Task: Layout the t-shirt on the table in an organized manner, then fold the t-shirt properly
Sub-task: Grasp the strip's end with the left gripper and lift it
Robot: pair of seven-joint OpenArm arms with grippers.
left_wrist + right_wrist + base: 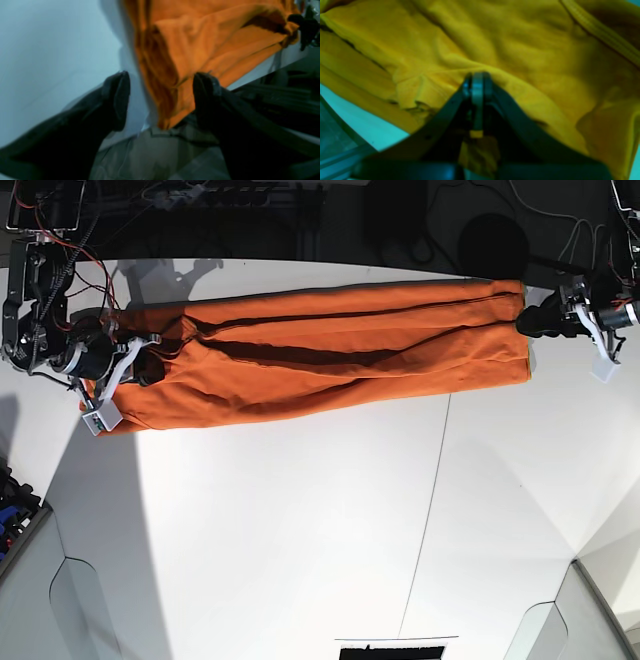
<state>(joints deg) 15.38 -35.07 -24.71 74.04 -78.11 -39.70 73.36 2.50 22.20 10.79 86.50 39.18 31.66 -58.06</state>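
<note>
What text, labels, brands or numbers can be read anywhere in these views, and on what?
None can be read.
The t-shirt shows plain orange fabric, with no print or legible tag.
The table carries only a thin dark seam, no markings.
Both wrist views are too blurred to show fine lettering.

The left hand stands wide open, its two dark fingers spread well apart. The right hand is pinched fully closed, fingertips pressed together on a fold of the t-shirt. In the base view the arms reach in from opposite sides.
</note>
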